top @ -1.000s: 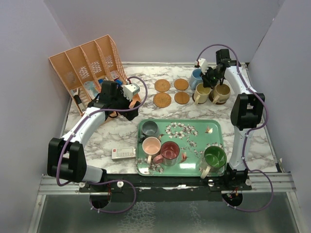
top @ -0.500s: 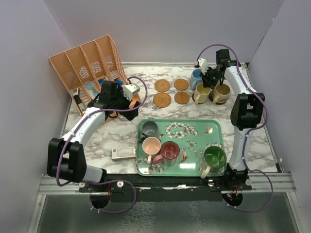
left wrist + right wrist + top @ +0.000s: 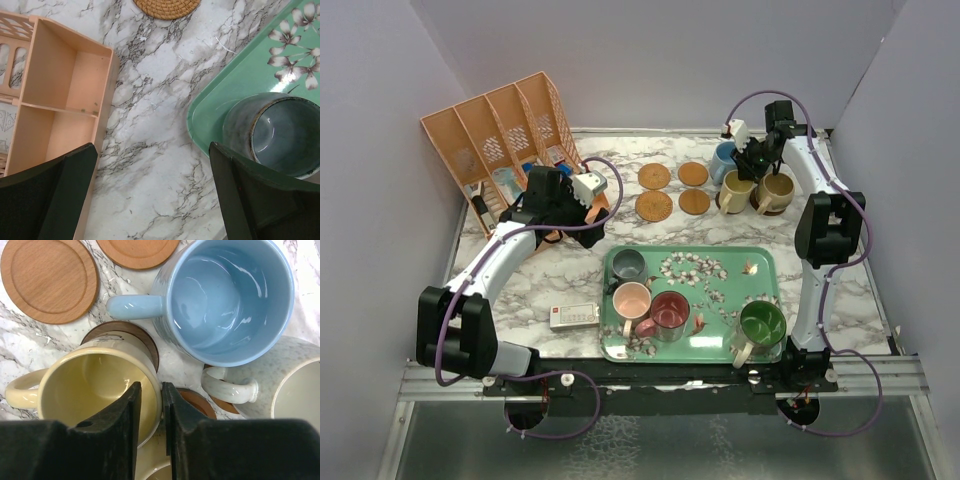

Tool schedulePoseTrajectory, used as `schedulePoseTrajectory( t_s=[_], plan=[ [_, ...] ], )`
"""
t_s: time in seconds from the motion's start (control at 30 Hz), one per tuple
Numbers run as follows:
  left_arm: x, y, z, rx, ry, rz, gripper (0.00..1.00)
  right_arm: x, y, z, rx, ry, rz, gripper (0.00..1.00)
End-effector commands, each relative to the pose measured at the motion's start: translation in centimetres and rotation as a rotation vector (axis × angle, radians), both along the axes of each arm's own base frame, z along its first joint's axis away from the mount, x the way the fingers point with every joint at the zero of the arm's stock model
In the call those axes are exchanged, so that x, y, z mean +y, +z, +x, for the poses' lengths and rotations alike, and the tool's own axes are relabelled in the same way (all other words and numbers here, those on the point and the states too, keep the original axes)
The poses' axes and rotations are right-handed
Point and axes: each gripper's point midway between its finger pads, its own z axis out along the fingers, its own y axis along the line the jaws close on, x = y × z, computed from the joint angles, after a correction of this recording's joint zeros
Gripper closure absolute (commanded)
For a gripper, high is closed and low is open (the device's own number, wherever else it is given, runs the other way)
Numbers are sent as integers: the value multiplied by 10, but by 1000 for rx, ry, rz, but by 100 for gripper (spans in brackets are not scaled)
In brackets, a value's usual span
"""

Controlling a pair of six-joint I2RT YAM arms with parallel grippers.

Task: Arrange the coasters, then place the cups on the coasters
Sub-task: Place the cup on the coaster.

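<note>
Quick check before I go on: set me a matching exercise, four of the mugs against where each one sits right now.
Things:
1. blue mug
2. grey mug
3. green mug
4. yellow mug

Places:
A. near right corner of the tray
B. on a dark brown coaster
C. far left corner of the tray
D. farthest back on the table of these four mugs

Pairs: 1-D, 2-C, 3-A, 4-B
</note>
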Motion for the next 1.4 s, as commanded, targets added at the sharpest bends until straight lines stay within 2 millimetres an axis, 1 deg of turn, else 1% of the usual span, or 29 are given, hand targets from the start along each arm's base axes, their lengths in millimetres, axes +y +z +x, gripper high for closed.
schedulePoseTrajectory(
  t_s=[0.0,0.23,0.37,0.5,0.67,0.77,0.8,0.83,0.9,0.97,1.07,1.1,1.13,1.2,1.37],
  plan=[
    [-4,11,-2,-40,-24,-20,1,4,17,8,-48,-6,41,73],
    [-3,15,-2,-53,-14,-20,1,5,43,12,-108,-20,53,61],
    [-1,21,0,-68,0,-19,1,6,60,7,-139,-19,65,55],
    [-1,25,-2,-84,-6,-21,1,8,74,-4,-154,-15,79,49],
    [-1,36,-6,-123,-17,-27,1,12,95,-25,-170,-2,102,40],
    [0,45,-5,-149,-12,-31,1,18,107,-47,-156,11,130,31],
    [0,48,-5,-153,-12,-33,1,21,106,-54,-146,20,136,29],
    [-1,50,-6,-154,-14,-35,1,25,113,-64,-152,31,144,28],
    [-2,56,-5,-156,-18,-42,1,34,117,-84,-153,55,167,26],
    [-4,59,-6,-157,-33,-46,1,49,118,-106,-147,87,191,25],
    [-8,61,-7,-153,-70,-50,1,74,115,-142,-118,147,227,23],
    [-9,60,-8,-150,-80,-51,1,83,109,-155,-96,168,237,23],
    [-10,58,-8,-145,-87,-53,1,92,112,-165,-98,191,246,22],
    [-12,54,-8,-132,-101,-58,1,109,103,-186,-73,229,247,22],
    [-18,40,-9,-99,-146,-64,1,144,89,-229,-39,327,278,22]
  ],
)
